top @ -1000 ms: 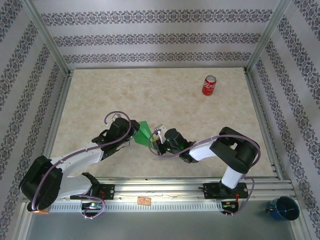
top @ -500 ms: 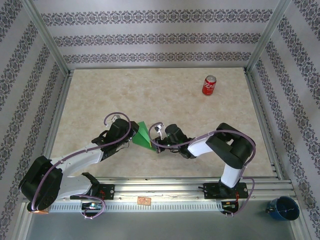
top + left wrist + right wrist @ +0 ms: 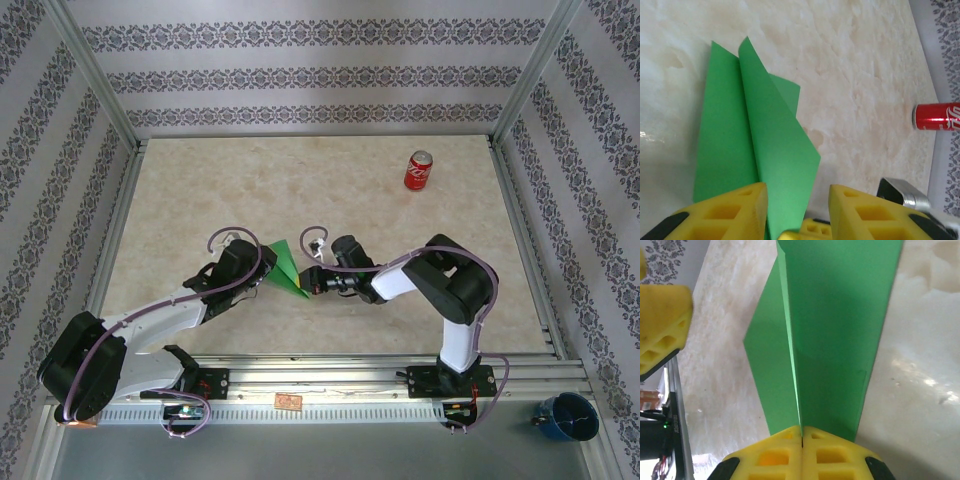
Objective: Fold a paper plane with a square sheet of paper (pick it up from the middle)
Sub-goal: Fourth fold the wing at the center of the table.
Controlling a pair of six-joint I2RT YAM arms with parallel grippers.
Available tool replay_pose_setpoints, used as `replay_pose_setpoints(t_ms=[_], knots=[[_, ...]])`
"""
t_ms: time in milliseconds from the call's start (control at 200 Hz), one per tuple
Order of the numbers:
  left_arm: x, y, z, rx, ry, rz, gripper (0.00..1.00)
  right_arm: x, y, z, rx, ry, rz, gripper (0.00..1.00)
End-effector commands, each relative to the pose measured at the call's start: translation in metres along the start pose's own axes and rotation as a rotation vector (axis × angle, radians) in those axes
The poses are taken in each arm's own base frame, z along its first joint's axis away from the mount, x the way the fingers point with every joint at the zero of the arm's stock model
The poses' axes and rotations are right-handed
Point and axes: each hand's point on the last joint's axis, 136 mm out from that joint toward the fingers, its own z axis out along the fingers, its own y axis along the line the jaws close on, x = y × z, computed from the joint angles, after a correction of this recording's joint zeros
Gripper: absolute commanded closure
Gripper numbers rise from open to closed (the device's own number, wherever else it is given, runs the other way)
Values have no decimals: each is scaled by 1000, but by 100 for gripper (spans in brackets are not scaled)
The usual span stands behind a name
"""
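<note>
Over pale surface, hold limp green paper by its crease: right gripper pinches it, left gripper spread.

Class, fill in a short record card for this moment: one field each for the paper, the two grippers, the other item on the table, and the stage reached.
Paper: green paper, folded into overlapping layers, lying between the two arms
Right arm: right gripper shut on a fold of the paper
Left arm: left gripper open, the paper below its fingers
Other item: red soda can, upright, far right of the table, apart from the paper
Stage: folding under way, not yet a finished plane
</note>
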Motion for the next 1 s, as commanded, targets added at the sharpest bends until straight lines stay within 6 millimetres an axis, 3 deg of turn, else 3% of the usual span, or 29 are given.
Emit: replay_pose_setpoints(t_ms=[0,774,994], knots=[[-1,3,0,7,23,29,66,1,3,1,-45,29,61,100],[15,-10,33,60,138,32,82,6,-17,-4,-37,38,221,100],[18,0,45,28,149,15,88,7,-17,-9,-24,26,231,100]])
